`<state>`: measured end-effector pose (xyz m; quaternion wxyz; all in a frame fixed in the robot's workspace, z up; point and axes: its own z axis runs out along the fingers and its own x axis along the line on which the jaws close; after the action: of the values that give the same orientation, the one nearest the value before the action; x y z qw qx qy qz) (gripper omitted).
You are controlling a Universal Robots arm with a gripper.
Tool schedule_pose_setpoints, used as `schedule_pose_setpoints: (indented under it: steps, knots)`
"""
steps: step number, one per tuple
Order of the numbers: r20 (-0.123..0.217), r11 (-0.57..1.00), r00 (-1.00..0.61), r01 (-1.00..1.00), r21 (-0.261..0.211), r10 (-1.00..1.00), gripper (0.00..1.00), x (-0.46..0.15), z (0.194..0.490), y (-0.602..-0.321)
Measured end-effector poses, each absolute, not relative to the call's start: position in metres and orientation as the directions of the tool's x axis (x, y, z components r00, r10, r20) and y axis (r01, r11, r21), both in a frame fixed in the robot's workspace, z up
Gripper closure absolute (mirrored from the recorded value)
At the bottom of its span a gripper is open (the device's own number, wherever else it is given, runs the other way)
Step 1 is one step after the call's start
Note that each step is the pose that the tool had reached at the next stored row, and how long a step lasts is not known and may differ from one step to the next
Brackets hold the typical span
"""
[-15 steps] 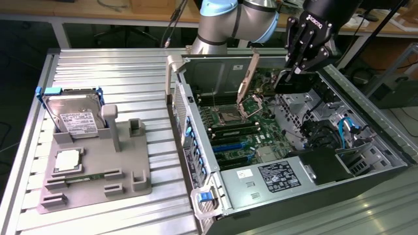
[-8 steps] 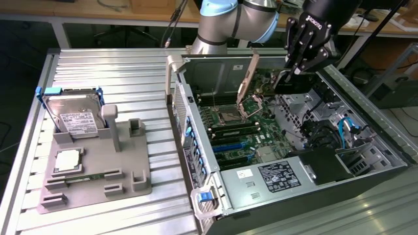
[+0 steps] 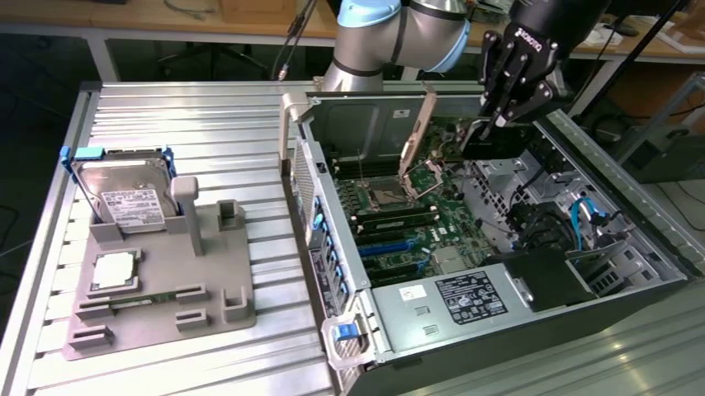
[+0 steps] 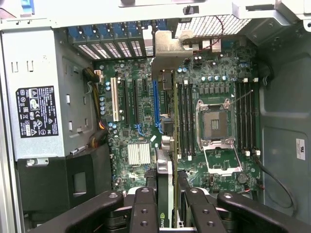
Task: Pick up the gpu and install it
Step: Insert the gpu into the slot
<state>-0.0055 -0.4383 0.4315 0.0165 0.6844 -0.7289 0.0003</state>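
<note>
Gripping: tool (image 4: 168, 194) clenched on the one gpu (image 4: 165, 165), which stands on edge between its two fingers.
Gpu place: inside the one open case (image 3: 622, 202), over the motherboard (image 4: 141, 111).
Exterior view adds: one hard drive (image 3: 125, 194) in one grey holder (image 3: 165, 289) on the desk (image 3: 187, 107), at nine o'clock from the case.
Wrist view adds: the card's silver bracket (image 4: 167, 53).
</note>
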Motion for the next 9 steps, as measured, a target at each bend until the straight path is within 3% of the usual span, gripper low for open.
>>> schedule_pose_setpoints:
  steps: [9]
  knots:
    - [0.024,0.063,-0.063,-0.998,0.022,-0.998,0.73,-0.0055,0.4294,-0.4383]
